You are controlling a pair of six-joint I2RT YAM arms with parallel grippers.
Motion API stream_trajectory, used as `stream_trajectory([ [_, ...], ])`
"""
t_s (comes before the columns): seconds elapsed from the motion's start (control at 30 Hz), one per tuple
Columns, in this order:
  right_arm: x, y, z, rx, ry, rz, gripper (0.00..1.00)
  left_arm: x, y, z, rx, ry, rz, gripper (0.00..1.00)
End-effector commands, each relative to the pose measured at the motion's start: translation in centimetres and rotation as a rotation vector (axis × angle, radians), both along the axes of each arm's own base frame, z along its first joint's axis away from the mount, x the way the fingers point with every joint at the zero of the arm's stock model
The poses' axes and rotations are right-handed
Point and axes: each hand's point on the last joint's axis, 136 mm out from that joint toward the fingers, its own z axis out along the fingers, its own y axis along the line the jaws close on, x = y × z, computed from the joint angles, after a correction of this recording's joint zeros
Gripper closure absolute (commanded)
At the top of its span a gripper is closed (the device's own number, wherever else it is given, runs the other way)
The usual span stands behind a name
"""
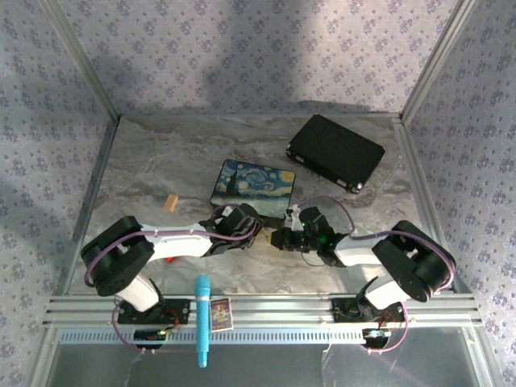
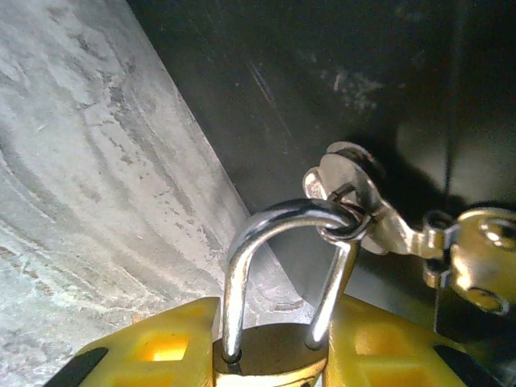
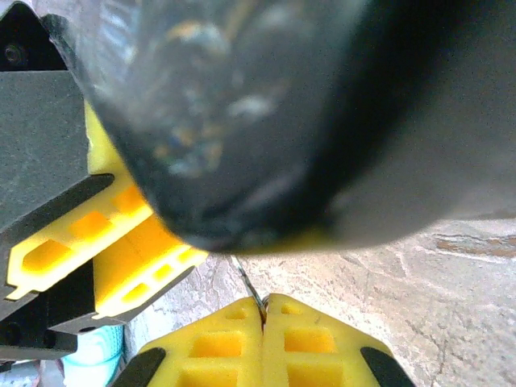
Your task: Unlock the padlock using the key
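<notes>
Left wrist cam: left fingers (image 2: 161, 351) clamp the small, stiff, slick padlock (image 2: 270, 359) by its brass body, a sound hold, above the bench (image 2: 81, 161); right fingers (image 3: 226, 347) pinch what's probably the thin key (image 3: 248, 284).

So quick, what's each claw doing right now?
Left gripper: closed on the padlock body.
Right gripper: closed, pinching a thin metal sliver, apparently the key.

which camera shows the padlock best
The left wrist view: the padlock sits up close, clamped between the yellow fingers of the left gripper, silvery shackle upward with a ring looped through it. In the top external view it is too small to make out; in the right wrist view, blur keeps me from picking it out.
</notes>
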Motion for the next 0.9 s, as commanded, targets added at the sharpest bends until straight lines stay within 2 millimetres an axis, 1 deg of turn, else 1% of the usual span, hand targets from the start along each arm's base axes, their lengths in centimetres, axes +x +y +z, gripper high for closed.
stream_trajectory([
  [0.0, 2.1, 0.3, 2.4, 0.062, -0.091, -0.025, 1.00, -1.8, -3.5, 2.3, -0.117, 0.038, -0.121, 1.00],
  [0.07, 2.0, 0.3, 2.4, 0.044, -0.106, -0.019, 1.00, -1.9, -3.4, 2.2, -0.114, 0.039, -0.122, 1.00],
  [0.23, 1.4, 1.0, 2.4, -0.027, -0.147, 0.010, 1.00, -1.9, -3.4, 1.5, -0.094, 0.054, -0.120, 1.00],
  [0.4, 1.2, 1.3, 2.1, -0.050, -0.145, 0.023, 1.00, -1.8, -3.9, 1.0, -0.102, 0.064, -0.119, 0.99],
  [0.5, 1.7, 0.7, 2.1, 0.005, -0.111, -0.003, 1.00, -1.9, -4.3, 0.9, -0.109, 0.068, -0.130, 0.99],
  [0.6, 2.1, -0.2, 2.3, 0.041, -0.086, -0.020, 1.00, -2.1, -4.1, 0.7, -0.088, 0.065, -0.137, 0.99],
  [0.77, 1.9, -0.2, 2.6, 0.106, -0.035, 0.002, 1.00, -2.3, -3.9, 0.1, -0.081, 0.072, -0.132, 1.00],
  [0.87, 1.8, -0.1, 2.6, 0.124, -0.017, 0.006, 1.00, -2.3, -3.9, 0.0, -0.081, 0.071, -0.133, 1.00],
])
